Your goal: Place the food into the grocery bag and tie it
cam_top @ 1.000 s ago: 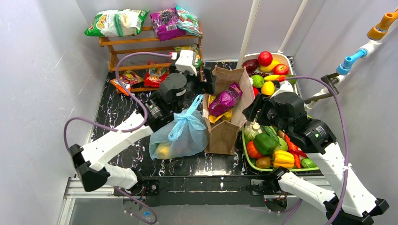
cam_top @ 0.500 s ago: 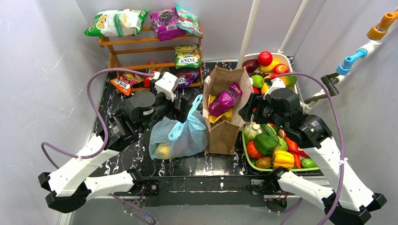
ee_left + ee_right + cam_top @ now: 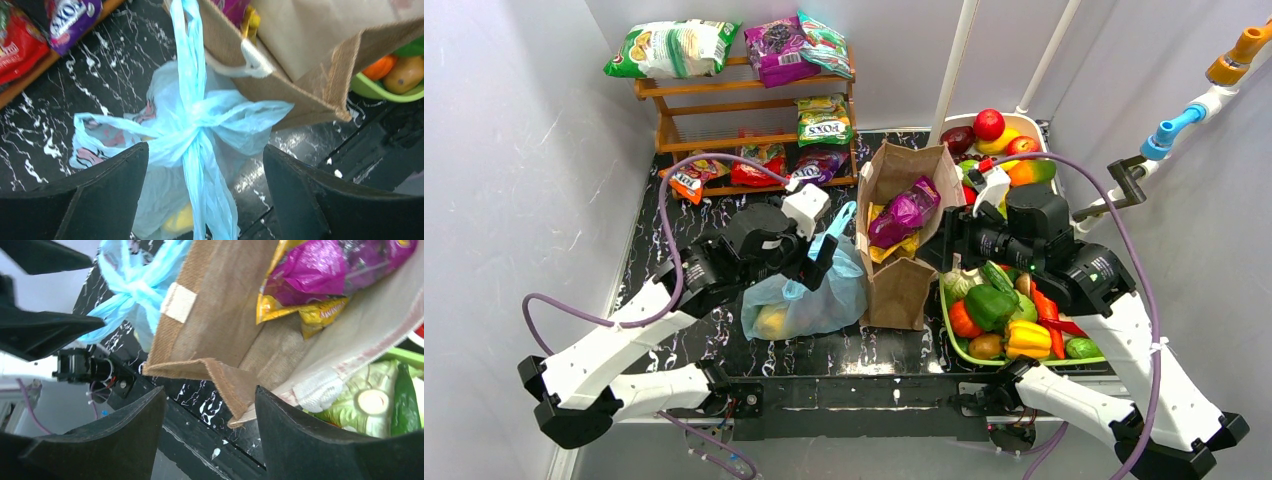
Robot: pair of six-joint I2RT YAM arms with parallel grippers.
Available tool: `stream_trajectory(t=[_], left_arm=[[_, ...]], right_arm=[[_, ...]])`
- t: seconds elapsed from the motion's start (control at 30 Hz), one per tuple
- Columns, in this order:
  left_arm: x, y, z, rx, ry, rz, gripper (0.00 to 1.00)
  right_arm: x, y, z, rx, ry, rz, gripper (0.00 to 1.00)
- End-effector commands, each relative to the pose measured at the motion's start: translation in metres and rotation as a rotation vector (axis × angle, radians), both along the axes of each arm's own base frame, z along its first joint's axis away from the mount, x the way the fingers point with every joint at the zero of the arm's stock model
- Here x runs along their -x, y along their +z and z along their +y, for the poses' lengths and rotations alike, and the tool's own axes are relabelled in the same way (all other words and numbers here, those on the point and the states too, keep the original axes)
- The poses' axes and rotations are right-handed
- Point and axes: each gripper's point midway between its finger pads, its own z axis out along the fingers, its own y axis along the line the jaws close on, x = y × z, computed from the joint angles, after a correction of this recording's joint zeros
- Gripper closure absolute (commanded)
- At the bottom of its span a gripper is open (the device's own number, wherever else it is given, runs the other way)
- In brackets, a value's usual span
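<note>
Swinging in from 9 o'clock, the left gripper [image 3: 205,150] now hangs over the grocery bag [image 3: 809,295], jaws wide apart on either side of its knotted handles [image 3: 192,125], gripping nothing. The bag rests on the dark table [image 3: 864,345], touching the brown bag [image 3: 904,275] at its 3 o'clock. A yellow food piece [image 3: 771,320] shows through the plastic. The right gripper [image 3: 210,390], at the brown bag's 3 o'clock, gapes empty.

marbled table [image 3: 824,352] under grocery bag [image 3: 809,297], brown bag [image 3: 900,285]
</note>
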Motion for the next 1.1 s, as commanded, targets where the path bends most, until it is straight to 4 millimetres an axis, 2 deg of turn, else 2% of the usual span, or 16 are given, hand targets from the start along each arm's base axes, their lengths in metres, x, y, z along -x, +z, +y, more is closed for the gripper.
stream_trajectory(t=[0.0,0.1,0.2,0.3,0.43,0.57,0.77,0.87,0.93,1.07], left_arm=[[0.016,-0.016,0.011,-0.021,0.004,0.071,0.18],[0.024,-0.016,0.027,0.003,0.058,0.093,0.18],[0.036,-0.01,0.054,0.041,0.145,0.097,0.16],[0.046,-0.003,0.097,0.056,0.278,0.075,0.14],[0.055,-0.004,0.164,0.042,0.527,0.02,0.09],[0.071,-0.013,0.207,0.045,0.656,0.003,0.07],[0.083,-0.03,0.232,0.091,0.708,-0.015,0.06],[0.086,-0.032,0.24,0.111,0.725,-0.037,0.06],[0.085,-0.032,0.243,0.124,0.733,-0.052,0.06],[0.081,-0.033,0.236,0.177,0.712,-0.077,0.06]], right_arm=[[0.015,0.041,0.019,-0.074,0.21,-0.154,0.26],[0.025,0.051,0.032,-0.09,0.36,-0.229,0.26],[0.028,0.053,0.045,-0.092,0.475,-0.262,0.25],[0.021,0.056,0.055,-0.085,0.534,-0.305,0.25],[0.002,0.056,0.07,-0.077,0.563,-0.377,0.25],[-0.012,0.053,0.085,-0.066,0.627,-0.457,0.25],[-0.022,0.042,0.108,-0.03,0.741,-0.579,0.26],[-0.022,0.029,0.118,0.02,0.81,-0.665,0.25],[-0.021,0.023,0.124,0.06,0.856,-0.728,0.24],[-0.02,0.014,0.138,0.102,0.927,-0.783,0.23]])
